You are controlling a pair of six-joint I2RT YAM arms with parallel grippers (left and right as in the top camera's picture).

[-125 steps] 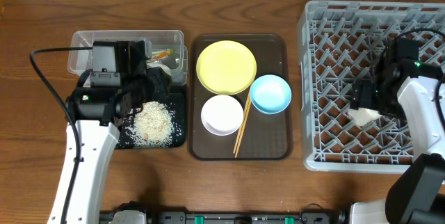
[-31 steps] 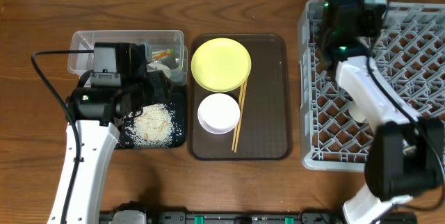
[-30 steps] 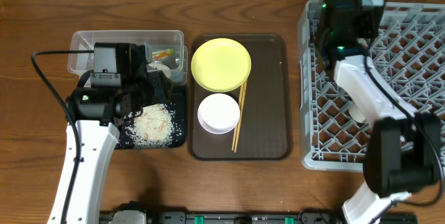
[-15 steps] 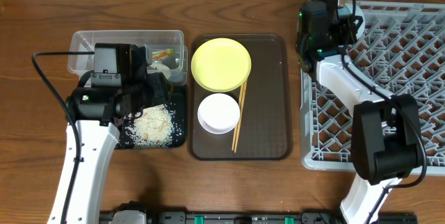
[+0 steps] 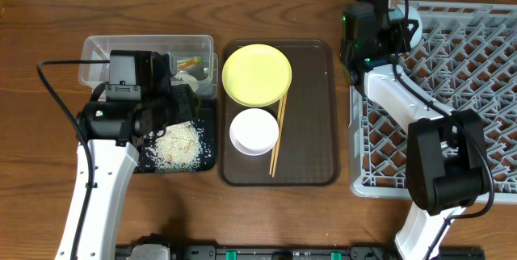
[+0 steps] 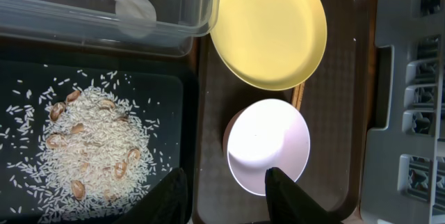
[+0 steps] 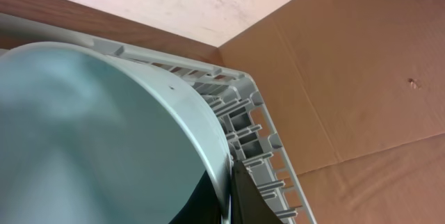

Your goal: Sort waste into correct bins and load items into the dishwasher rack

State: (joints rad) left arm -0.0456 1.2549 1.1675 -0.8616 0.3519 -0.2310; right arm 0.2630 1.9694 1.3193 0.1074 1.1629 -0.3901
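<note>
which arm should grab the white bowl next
Left, likely: the left hand is open near the white bowl, while the right hand is at the rack gripping the light blue bowl.

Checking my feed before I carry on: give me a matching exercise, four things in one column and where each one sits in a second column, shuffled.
Things:
1. rice grains
2. light blue bowl
3. white bowl
4. crumpled paper

Places:
A. on the brown serving tray
B. in the right gripper, at the dishwasher rack's edge
C. in the clear container
D. in the black tray

Pairs: 1-D, 2-B, 3-A, 4-C
</note>
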